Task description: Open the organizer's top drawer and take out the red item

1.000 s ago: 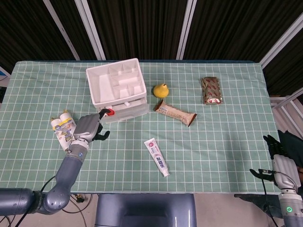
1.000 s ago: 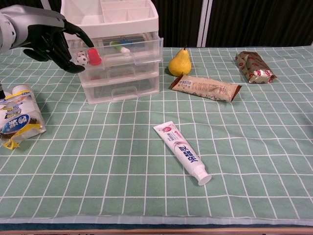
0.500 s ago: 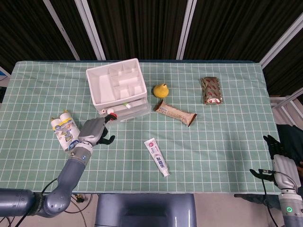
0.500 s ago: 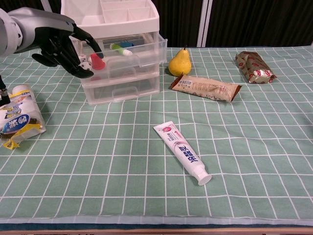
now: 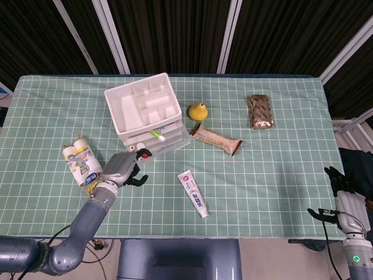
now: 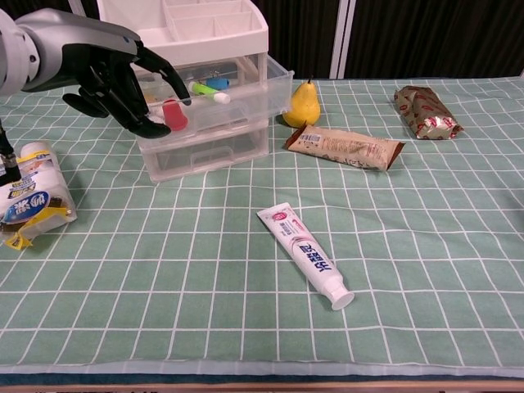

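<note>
Pulling the top drawer (image 6: 233, 98) out looks largely done: it juts from the organizer (image 6: 192, 49) toward 6 o'clock in the head view. The left robot hand (image 6: 123, 86) sits at the drawer's 8 o'clock corner, fingers curled around its front edge, right by the red item (image 6: 172, 115) inside; whether it pinches the item cannot be told. To finish well, the fingers should let go of the rim, reach over it, pinch the red item alone and lift straight up, leaving the green marker (image 6: 205, 88) beside it undisturbed. The right robot hand (image 5: 344, 192) hangs off the table at 4 o'clock, its fingers' state unclear.
</note>
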Robot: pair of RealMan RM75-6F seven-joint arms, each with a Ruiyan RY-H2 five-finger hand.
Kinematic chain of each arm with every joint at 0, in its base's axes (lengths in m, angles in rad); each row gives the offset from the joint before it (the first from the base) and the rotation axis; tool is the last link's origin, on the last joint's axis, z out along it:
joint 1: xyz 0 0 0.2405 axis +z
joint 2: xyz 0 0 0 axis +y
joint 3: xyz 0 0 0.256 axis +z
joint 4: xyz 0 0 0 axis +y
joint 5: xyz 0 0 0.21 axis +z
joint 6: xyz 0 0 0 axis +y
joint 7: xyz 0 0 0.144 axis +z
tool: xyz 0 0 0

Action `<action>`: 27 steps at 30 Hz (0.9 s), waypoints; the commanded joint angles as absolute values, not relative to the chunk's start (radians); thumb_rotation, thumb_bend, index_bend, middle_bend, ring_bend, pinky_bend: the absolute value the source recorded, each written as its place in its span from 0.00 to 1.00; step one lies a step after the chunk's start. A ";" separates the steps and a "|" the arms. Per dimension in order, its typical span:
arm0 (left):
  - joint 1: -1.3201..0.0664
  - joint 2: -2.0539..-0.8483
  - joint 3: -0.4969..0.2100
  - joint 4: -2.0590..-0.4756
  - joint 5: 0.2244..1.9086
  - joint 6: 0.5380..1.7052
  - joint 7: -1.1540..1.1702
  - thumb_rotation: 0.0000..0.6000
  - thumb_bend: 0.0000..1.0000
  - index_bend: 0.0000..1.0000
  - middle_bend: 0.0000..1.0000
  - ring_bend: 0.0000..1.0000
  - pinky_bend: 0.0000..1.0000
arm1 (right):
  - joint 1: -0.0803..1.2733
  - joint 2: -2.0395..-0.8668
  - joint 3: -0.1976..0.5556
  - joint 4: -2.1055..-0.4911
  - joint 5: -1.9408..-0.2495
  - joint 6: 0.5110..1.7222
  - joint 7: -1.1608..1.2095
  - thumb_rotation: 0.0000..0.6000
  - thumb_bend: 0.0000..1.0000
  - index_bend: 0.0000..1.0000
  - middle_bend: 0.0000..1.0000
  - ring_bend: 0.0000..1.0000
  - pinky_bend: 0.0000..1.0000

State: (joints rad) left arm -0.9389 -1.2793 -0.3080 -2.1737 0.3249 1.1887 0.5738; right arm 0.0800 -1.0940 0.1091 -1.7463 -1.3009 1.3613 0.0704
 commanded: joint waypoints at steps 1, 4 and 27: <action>-0.945 -1.275 -0.304 -2.180 0.321 1.183 0.573 1.00 0.34 0.27 1.00 1.00 1.00 | 0.080 -1.094 0.109 -1.747 -1.301 1.362 0.071 1.00 0.07 0.00 0.00 0.00 0.23; -0.954 -1.271 -0.299 -2.188 0.318 1.178 0.570 1.00 0.34 0.27 1.00 1.00 1.00 | 0.080 -1.095 0.109 -1.747 -1.301 1.362 0.070 1.00 0.07 0.00 0.00 0.00 0.23; -1.059 -1.184 -0.292 -2.208 0.372 1.224 0.710 1.00 0.26 0.34 1.00 1.00 1.00 | 0.079 -1.093 0.109 -1.749 -1.300 1.361 0.074 1.00 0.07 0.00 0.00 0.00 0.23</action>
